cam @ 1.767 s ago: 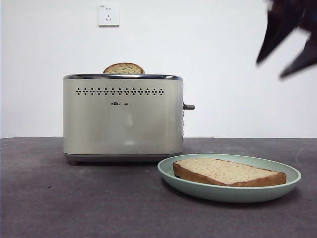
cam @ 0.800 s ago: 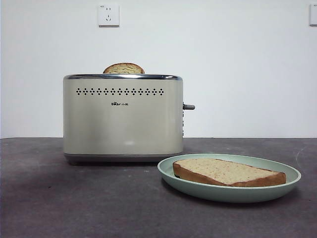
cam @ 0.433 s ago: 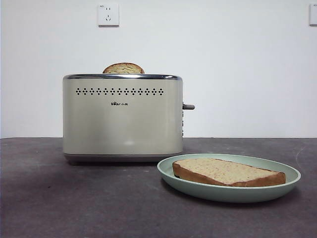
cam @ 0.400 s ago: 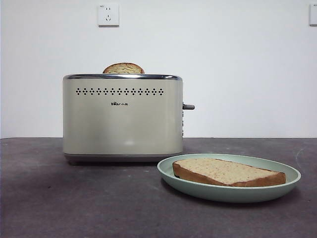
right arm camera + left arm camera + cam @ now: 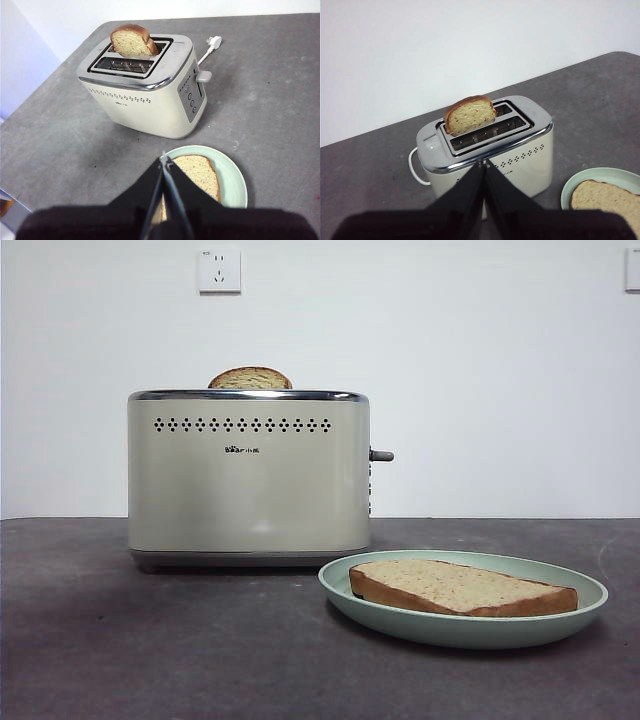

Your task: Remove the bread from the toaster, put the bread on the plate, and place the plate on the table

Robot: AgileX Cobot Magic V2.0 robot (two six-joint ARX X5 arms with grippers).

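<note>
The bread [image 5: 462,587] lies flat on the mint-green plate [image 5: 560,620], which rests on the dark table [image 5: 150,650] in front of and to the right of the cream toaster [image 5: 248,475]. A second slice [image 5: 250,378] stands in the toaster's far slot, only its top showing. The plate [image 5: 235,185] with the bread [image 5: 197,172] also shows in the right wrist view, below my right gripper [image 5: 164,161], which is shut and empty. My left gripper [image 5: 483,164] is shut and empty, high up and well back from the toaster [image 5: 520,155]. Neither arm shows in the front view.
The toaster's lever [image 5: 381,455] sticks out on its right side. Its white cord and plug [image 5: 212,44] lie on the table behind it. A wall socket [image 5: 219,270] is on the white wall behind.
The dark gripper that hung at the front view's top right corner two seconds ago has left the view. The toaster, plate and bread have not moved.
</note>
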